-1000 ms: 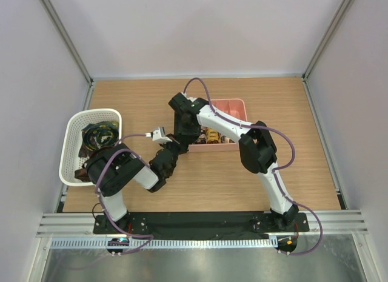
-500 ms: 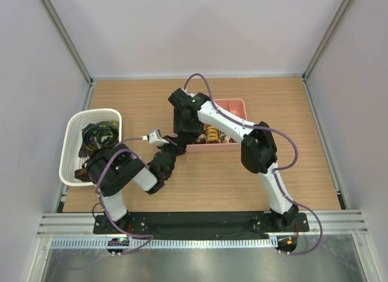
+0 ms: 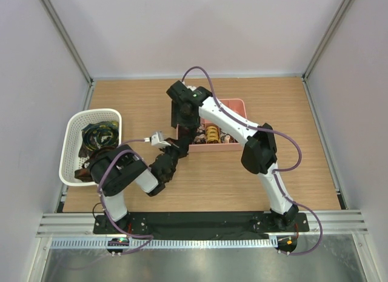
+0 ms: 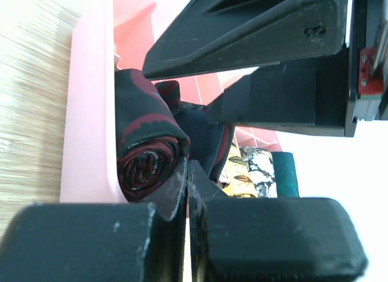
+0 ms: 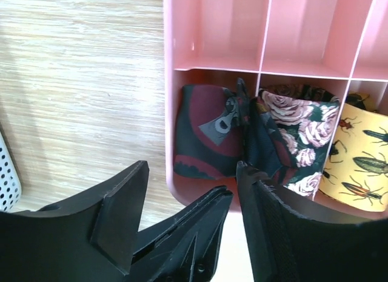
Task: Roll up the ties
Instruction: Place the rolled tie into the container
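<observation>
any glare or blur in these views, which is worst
Left wrist is worst: the table and the space right of the pink tray blow out to white, and the left gripper looms dark and soft. Right wrist: evenly lit, ties crisp, a shadow on the wood. Top external: even and sharp.

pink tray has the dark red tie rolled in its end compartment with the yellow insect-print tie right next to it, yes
Not quite. The dark red tie is rolled in the end compartment of the pink tray, but the rose-print tie is right next to it; the yellow insect-print tie sits one compartment further along. The right wrist view shows this.
</observation>
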You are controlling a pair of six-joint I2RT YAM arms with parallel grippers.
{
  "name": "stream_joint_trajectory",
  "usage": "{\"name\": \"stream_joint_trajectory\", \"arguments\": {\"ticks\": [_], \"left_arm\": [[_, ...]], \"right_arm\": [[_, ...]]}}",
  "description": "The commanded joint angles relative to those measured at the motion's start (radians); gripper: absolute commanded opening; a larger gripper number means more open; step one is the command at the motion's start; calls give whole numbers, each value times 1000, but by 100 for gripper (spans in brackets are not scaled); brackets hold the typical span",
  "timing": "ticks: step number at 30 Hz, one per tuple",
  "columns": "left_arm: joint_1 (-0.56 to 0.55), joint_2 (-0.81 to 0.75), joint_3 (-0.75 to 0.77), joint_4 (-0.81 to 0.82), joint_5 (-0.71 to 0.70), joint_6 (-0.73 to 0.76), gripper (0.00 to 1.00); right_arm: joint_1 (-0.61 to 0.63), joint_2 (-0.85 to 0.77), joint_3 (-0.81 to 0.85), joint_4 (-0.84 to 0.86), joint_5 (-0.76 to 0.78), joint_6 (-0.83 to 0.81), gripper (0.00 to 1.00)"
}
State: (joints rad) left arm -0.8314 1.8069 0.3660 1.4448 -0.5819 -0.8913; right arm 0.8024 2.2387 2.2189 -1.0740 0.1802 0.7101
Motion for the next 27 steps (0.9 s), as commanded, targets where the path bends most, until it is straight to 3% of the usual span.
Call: {"name": "stream_joint_trajectory", "arguments": {"ticks": [1, 4, 8, 14, 16, 17, 18, 20, 25, 27], "left_arm": [[-5, 37, -30, 101, -33, 34, 0], [-14, 16, -33, 101, -26, 61, 0], [-17, -61, -64, 101, -1, 106, 1], [-18, -291, -162, 42, 40, 201, 13], [-18, -384, -165, -86, 19, 193, 13], [-18, -518, -145, -197, -31, 157, 13], [-18, -585, -112, -511, -56, 131, 13], [-17, -737, 32, -982, -155, 88, 10], [23, -876, 50, -1093, -159, 111, 9], [32, -900, 100, -1213, -159, 88, 9]], "right_arm": [[-15, -68, 24, -15, 1, -17, 67], [-26, -117, -36, 5, 15, -26, 64], [-45, -191, -166, 83, 27, -43, 47], [-54, -220, -217, 127, 16, -87, 34], [-54, -211, -226, 146, -11, -93, 26], [-52, -203, -223, 151, -33, -96, 23], [-54, -194, -223, 167, -42, -101, 19], [-52, -183, -217, 175, -48, -104, 17], [-52, -143, -208, 223, -96, -104, 12], [-46, -130, -209, 229, -104, -103, 11]]}}
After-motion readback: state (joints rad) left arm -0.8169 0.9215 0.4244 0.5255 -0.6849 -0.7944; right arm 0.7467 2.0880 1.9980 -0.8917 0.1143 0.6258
